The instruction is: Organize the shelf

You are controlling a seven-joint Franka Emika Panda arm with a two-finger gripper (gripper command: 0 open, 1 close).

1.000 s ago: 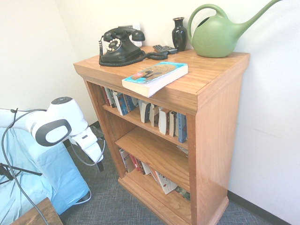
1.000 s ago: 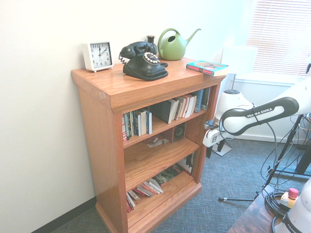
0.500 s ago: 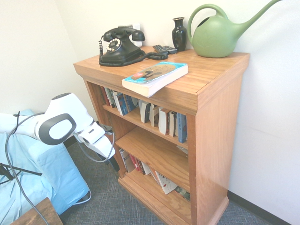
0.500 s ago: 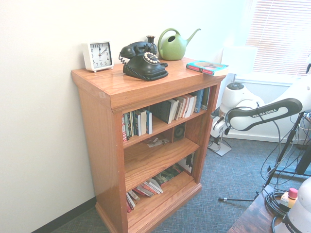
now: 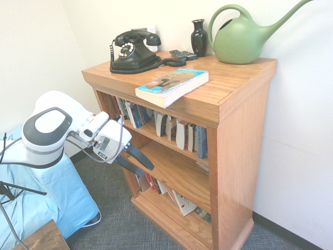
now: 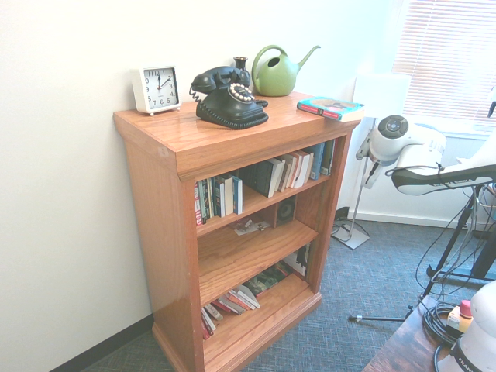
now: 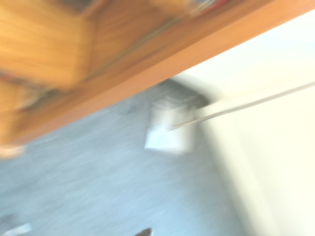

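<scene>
The shelf (image 5: 239, 156) (image 6: 155, 232) is an orange-brown bookcase with three tiers. A blue-covered book (image 5: 171, 86) (image 6: 329, 108) lies flat on its top near the front edge. The upper tier holds a row of standing books (image 5: 166, 125) (image 6: 263, 178). More books (image 5: 156, 185) (image 6: 232, 301) lean and lie in the bottom tier. My gripper (image 5: 148, 171) is open and holds nothing. It hangs just outside the shelf's left front corner, at the height of the middle tier, with its dark fingers pointing toward the shelf. The wrist view is blurred and shows the shelf's wood (image 7: 147, 64), grey carpet (image 7: 98, 187), a white wall and a white object on the floor.
On the shelf top stand a black dial telephone (image 5: 132, 52) (image 6: 229, 97), a dark vase (image 5: 199, 36), a green watering can (image 5: 242, 39) (image 6: 277, 71) and a white clock (image 6: 156, 87). A small dark box (image 6: 285, 211) sits in the middle tier. A blue cover (image 5: 52, 192) lies behind the arm.
The arm has swung up and toward the shelf. The gripper rose to the middle tier's height and turned its fingers toward the shelf. It stayed open.
</scene>
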